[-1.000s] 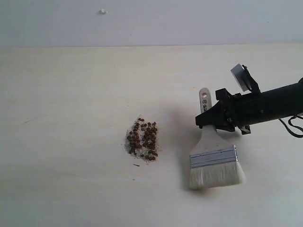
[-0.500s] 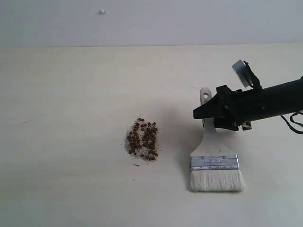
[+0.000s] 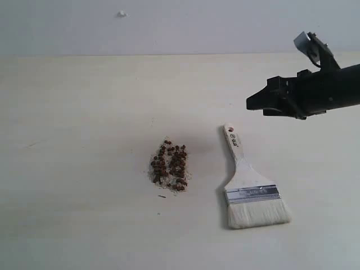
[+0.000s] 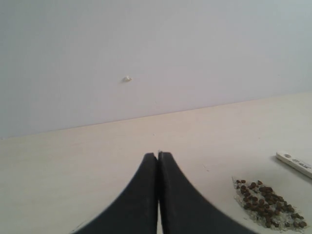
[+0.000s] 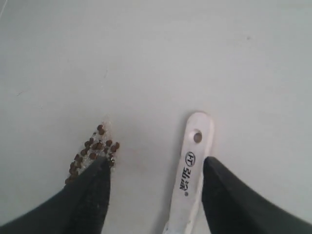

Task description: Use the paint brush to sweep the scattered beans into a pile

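Right gripper [image 3: 254, 103] — my jaws stand wide, nothing between them. It hangs over the pale table [image 3: 84, 140], apart from the wide flat paint brush [image 3: 245, 175] with pale wooden handle, silver ferrule and cream bristles. The brush lies flat, holed handle end away from me. The compact pile [image 3: 170, 167] of tiny reddish-brown beans sits near the brush, on its left in the exterior view, not touching. Whitish crumbs seem mixed in. Left gripper [image 4: 157, 156] — jaws pressed together, empty.

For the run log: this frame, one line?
right gripper: open, empty | left gripper: shut, empty | brush: flat on table | beans: piled, apart from brush
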You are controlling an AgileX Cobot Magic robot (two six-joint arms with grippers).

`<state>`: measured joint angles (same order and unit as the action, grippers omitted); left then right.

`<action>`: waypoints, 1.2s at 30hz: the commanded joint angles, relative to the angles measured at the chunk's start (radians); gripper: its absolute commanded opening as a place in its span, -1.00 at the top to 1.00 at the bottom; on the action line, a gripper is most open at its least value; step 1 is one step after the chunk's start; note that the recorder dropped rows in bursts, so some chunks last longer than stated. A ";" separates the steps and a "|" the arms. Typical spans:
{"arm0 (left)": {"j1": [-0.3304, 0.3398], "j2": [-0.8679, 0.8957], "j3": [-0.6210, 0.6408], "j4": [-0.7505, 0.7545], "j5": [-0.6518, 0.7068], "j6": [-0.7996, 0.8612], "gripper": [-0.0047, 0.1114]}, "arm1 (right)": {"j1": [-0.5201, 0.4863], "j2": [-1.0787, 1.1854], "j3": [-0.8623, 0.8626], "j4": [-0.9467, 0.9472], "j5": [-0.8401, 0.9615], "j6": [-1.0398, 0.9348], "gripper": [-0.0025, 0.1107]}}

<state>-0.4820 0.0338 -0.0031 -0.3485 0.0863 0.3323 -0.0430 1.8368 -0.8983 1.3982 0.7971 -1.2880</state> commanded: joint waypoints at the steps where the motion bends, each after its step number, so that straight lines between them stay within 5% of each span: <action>1: -0.005 -0.006 0.003 0.004 0.002 0.004 0.92 | -0.004 -0.104 -0.001 0.006 -0.010 -0.022 0.26; 5: -0.005 -0.006 0.003 0.004 0.002 0.004 0.92 | -0.004 -0.210 0.036 0.058 -0.030 -0.024 0.93; 6: -0.005 -0.006 0.003 0.004 0.002 0.004 0.92 | -0.004 -0.239 0.051 0.074 -0.039 -0.026 0.95; 17: -0.005 -0.006 0.003 0.004 0.002 0.004 0.92 | -0.004 -0.658 0.398 0.346 -0.363 -0.279 0.96; 36: -0.005 -0.006 0.003 0.004 0.002 0.004 0.92 | -0.004 -1.534 0.731 0.346 -0.371 -0.228 0.96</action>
<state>-0.4820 0.0338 -0.0031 -0.3485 0.0863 0.3323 -0.0430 0.3614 -0.1734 1.7382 0.4188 -1.5188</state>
